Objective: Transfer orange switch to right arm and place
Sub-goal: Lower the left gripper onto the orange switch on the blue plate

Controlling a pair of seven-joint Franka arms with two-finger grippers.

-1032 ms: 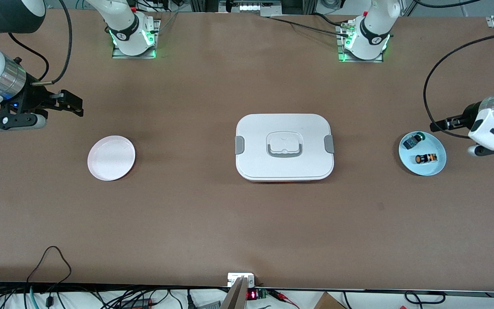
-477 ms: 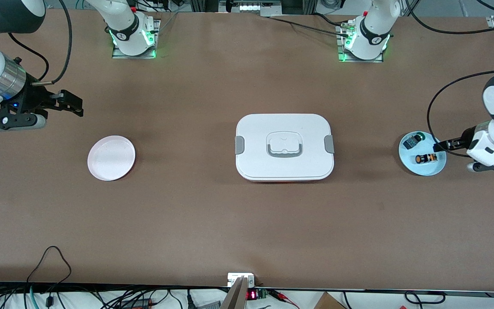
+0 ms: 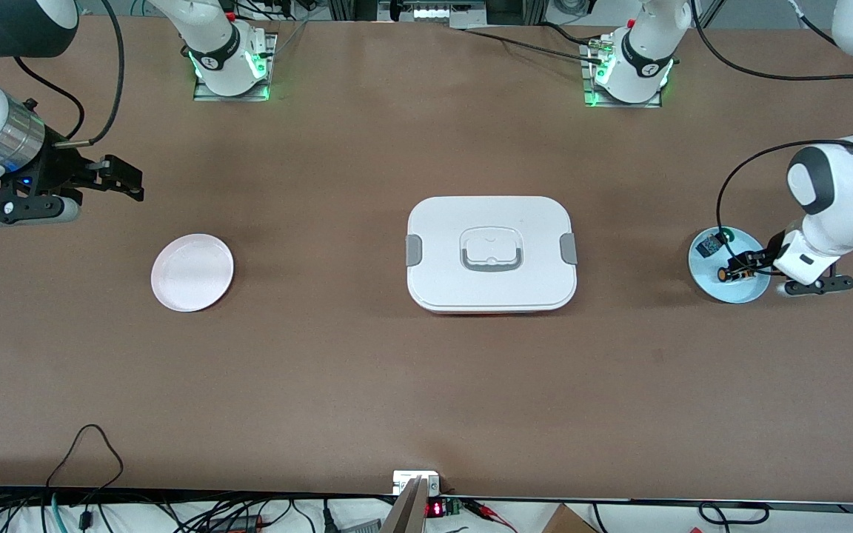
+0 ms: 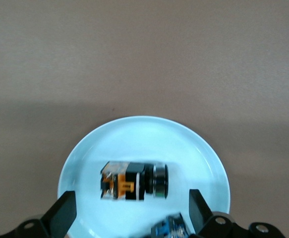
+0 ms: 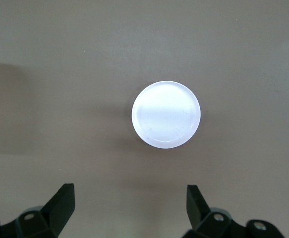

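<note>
Jaws wide on both grippers, nothing held in either. Left gripper point(image 3: 756, 260) now hangs over the blue dish point(image 3: 728, 290) at the left arm's end of the table; a second ago it sat clear of the dish rim, off toward the table end, so the arm has swung in over its target. Left wrist view: orange switch point(image 4: 134, 181) lies on its side in the dish, framed between the spread fingers point(image 4: 62, 214), not touched by either. Second part, blue-black with green cap point(image 3: 715, 240), sits in the same dish at about 11 o'clock from the switch in the front view, close by but apart.

Right gripper point(image 3: 112, 185) waits in the air toward the right arm's end, unchanged, with the pink plate point(image 3: 192, 272) at roughly 5 o'clock from it. White lidded box point(image 3: 491, 253) mid-table, between the two dishes.

Reading: approach nearly done, descent mostly made, grasp not yet made. Risk: fingers catching the green-capped neighbour on closing.
</note>
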